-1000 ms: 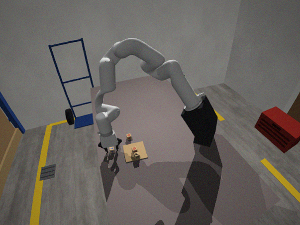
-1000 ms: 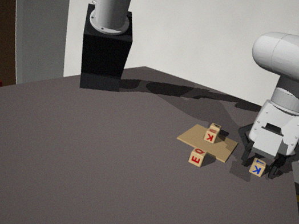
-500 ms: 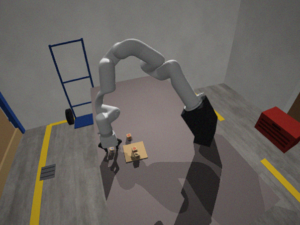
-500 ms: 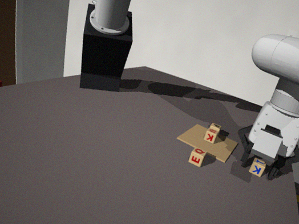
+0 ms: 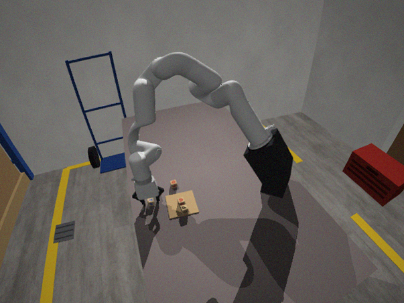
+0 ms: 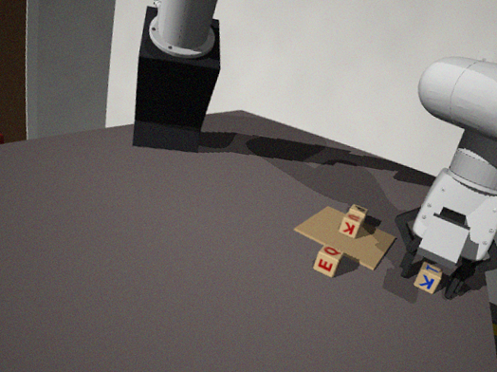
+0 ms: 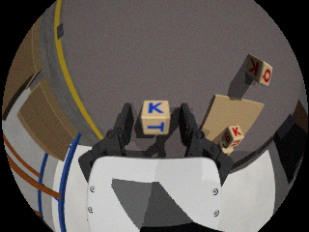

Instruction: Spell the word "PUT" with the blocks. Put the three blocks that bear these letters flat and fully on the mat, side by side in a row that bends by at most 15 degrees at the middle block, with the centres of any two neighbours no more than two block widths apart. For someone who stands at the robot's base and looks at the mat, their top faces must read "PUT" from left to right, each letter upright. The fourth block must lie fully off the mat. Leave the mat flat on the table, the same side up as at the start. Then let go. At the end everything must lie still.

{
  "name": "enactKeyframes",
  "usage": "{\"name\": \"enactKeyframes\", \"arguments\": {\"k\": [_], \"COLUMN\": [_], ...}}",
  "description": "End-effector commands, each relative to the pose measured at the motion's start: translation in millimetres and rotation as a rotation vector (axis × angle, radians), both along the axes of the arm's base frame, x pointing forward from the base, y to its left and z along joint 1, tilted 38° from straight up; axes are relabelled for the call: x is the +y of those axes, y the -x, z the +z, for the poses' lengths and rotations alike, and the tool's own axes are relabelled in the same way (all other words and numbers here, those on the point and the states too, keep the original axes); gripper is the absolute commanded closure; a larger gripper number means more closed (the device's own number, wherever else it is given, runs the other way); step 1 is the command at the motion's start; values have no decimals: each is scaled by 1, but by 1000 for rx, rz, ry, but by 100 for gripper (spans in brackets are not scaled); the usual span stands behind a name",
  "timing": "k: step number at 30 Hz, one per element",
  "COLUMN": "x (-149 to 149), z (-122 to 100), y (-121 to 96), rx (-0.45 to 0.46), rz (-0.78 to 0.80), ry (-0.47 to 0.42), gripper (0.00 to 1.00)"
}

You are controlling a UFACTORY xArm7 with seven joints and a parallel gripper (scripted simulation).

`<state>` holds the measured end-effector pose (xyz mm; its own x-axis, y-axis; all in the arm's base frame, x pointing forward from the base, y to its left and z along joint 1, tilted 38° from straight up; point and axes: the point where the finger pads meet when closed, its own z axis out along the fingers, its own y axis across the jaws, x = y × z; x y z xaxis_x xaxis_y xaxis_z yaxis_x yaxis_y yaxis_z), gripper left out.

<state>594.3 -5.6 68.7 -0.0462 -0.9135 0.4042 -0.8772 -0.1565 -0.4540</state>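
Apparently light, rigid and hard to crush: the pale wooden cube with blue letters (image 5: 150,201) (image 6: 428,277) (image 7: 155,117), resting on the tabletop (image 5: 195,157) (image 6: 175,265) (image 7: 145,48) outside the mat (image 5: 192,197) (image 6: 322,221) (image 7: 224,113). Best gripped low across opposite side faces. Hand (image 5: 148,203) (image 6: 427,285) (image 7: 155,111): released, straddling the cube.

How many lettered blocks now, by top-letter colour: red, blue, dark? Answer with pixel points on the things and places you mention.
Red: 2 (Q block (image 5: 173,184) (image 6: 327,262) (image 7: 260,71), U block (image 5: 181,201) (image 6: 350,225) (image 7: 234,136))
Blue: 1 (T block (image 5: 150,202) (image 6: 428,277) (image 7: 155,117))
Dark: 1 (block beside the U block)
Total: 4
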Motion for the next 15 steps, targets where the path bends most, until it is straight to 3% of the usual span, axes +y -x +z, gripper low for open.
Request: {"name": "enactKeyframes", "arguments": {"k": [1, 11, 12, 15], "x": [1, 1, 1, 1], "z": [1, 1, 1, 1], "y": [-1, -1, -1, -1], "rx": [-3, -3, -3, -3], "rz": [2, 2, 2, 2], "ry": [-1, -1, -1, -1], "gripper": [31, 31, 53, 53]}}
